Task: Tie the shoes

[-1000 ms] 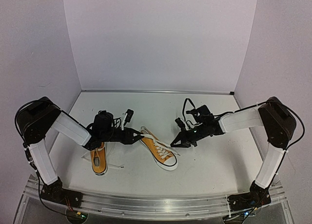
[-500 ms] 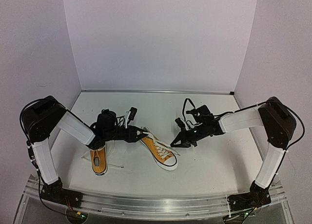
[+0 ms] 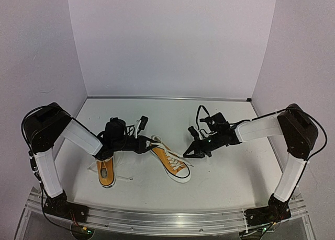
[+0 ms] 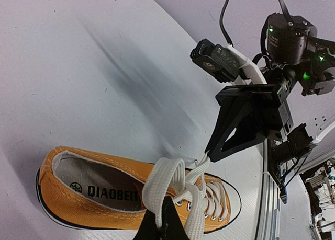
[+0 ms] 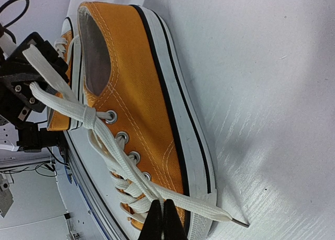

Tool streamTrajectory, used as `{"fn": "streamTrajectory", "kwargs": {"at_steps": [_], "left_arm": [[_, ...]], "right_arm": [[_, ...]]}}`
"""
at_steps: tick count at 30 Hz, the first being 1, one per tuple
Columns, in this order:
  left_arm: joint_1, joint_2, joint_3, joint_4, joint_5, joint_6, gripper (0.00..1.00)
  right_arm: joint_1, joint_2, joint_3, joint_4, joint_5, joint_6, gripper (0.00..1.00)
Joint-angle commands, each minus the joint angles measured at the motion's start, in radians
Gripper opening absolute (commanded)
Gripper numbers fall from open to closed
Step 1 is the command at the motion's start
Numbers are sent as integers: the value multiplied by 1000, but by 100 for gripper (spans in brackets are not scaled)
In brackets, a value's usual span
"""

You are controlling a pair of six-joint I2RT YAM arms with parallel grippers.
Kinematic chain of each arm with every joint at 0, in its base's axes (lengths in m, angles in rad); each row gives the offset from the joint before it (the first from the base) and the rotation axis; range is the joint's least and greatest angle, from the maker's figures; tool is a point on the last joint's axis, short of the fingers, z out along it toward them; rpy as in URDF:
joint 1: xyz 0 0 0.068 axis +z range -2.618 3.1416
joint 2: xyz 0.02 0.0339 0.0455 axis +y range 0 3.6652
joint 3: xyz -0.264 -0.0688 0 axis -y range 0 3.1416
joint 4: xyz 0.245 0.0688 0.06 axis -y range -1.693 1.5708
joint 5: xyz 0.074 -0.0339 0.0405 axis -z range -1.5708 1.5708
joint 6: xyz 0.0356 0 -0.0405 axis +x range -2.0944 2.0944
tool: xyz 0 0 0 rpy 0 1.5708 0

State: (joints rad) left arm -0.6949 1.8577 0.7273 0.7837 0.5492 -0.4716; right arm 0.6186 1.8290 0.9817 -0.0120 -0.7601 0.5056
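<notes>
Two orange-yellow shoes lie on the white table. The centre shoe (image 3: 170, 161) has its white laces pulled out to both sides. My left gripper (image 3: 151, 144) is at its heel side, shut on a loop of lace (image 4: 163, 180) above the shoe (image 4: 94, 198). My right gripper (image 3: 190, 153) is at its toe side, shut on the other lace strand (image 5: 209, 204) that runs across the toe cap (image 5: 196, 161). The lace's tip (image 5: 239, 222) rests on the table. The other shoe (image 3: 106, 172) lies left of it, partly under my left arm.
White walls enclose the table (image 3: 225, 172) at the back and both sides. The metal rail (image 3: 167, 219) with both arm bases runs along the near edge. In the left wrist view the right arm's wrist and camera (image 4: 246, 114) hang close above the shoe's toe.
My left gripper moved slightly right toward the centre shoe, then closed on the lace loop. The right arm and both shoes have stayed put.
</notes>
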Motion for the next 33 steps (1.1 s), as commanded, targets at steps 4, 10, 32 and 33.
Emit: {"fn": "streamTrajectory", "kwargs": {"at_steps": [4,10,32,33], "left_arm": [[27,-148,69,-254,-56,178,0],[62,-192,91,-377,-71,247,0],[97,-134,96,-448,-43,250,20],[96,-118,95,-437,-38,244,22]], "right_arm": [[1,-10,4,-7,24,3,0],[2,-19,-6,-6,31,4,0],[69,37,9,2,27,20,0],[75,45,11,3,27,24,0]]}}
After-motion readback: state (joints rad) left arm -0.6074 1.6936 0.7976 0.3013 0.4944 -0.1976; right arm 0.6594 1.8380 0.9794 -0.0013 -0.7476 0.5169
